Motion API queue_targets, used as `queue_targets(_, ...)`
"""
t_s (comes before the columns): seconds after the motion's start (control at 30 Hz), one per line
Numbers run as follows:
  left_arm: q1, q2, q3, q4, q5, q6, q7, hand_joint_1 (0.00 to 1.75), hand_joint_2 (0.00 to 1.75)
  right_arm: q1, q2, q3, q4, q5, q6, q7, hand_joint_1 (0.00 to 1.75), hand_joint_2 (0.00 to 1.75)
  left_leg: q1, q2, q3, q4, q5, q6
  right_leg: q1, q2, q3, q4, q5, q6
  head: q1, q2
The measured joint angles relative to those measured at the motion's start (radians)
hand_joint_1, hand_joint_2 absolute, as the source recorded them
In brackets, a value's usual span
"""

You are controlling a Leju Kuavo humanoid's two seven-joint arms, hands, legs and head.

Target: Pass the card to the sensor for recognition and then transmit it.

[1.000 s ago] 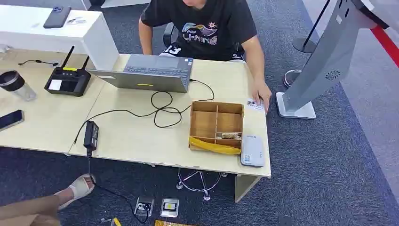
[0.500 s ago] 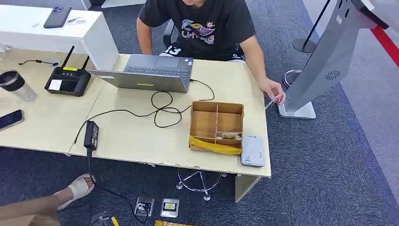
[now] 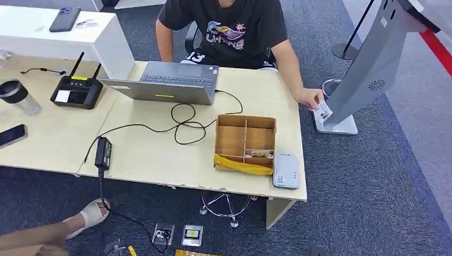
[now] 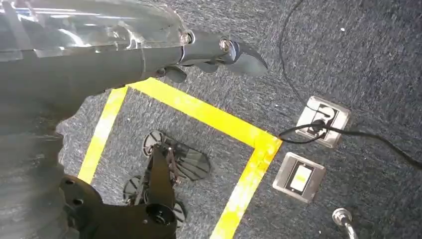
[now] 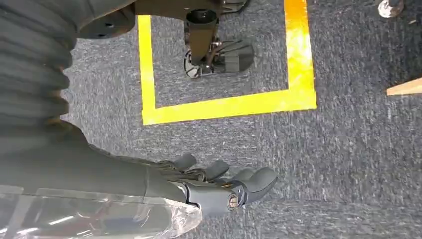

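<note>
Reading "LI-NING" on the person's shirt (image 3: 226,38); card (image 3: 322,112) print illegible.

On the desk (image 3: 160,154) before us, the laptop (image 3: 170,82) sits behind the divided cardboard box (image 3: 245,141); the card reader (image 3: 285,170) lies just right of that box. Off the desk's right edge, a person's hand (image 3: 311,98) holds a card (image 3: 322,112) beside the kiosk stand (image 3: 368,69).

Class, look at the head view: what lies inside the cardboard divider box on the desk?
The cardboard box has several compartments. The far ones look bare. A small brownish item sits in a near compartment, and a yellow strip lies along the near edge. The near wall hides the floor right behind it.
</note>
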Motion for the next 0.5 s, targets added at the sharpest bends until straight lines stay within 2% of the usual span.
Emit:
queue_targets(0.17,0.000,-0.001,0.000,0.000,0.012,0.010,0.000,0.00,1.75,0.001,0.006,0.000,0.000,-0.020,-0.017,-0.014,0.00,1.75,0.000,0.000,0.000,0.000,0.000,0.000,0.000,0.000,0.000,0.000,0.000,0.000,0.000,0.000)
queue_targets(0.3,0.000,-0.001,0.000,0.000,0.023,0.021,0.000,0.00,1.75,-0.007,0.005,0.000,0.000,-0.024,-0.062,-0.033,0.00,1.75,0.000,0.000,0.000,0.000,0.000,0.000,0.000,0.000,0.000,0.000,0.000,0.000,0.000,0.000)
queue_targets(0.43,0.000,-0.001,0.000,0.000,0.023,0.037,-0.002,0.00,1.75,-0.030,-0.006,0.000,-0.002,-0.031,-0.135,-0.107,0.00,1.75,0.000,0.000,0.000,0.000,0.000,0.000,0.000,0.000,0.000,0.000,0.000,0.000,0.000,0.000)
queue_targets(0.5,0.000,-0.002,0.000,0.000,0.027,0.046,-0.005,0.00,1.75,-0.050,-0.021,-0.007,-0.006,0.013,-0.158,-0.153,0.00,1.75,0.000,0.000,0.000,0.000,0.000,0.000,0.000,0.000,0.000,0.000,0.001,0.001,0.000,0.000)
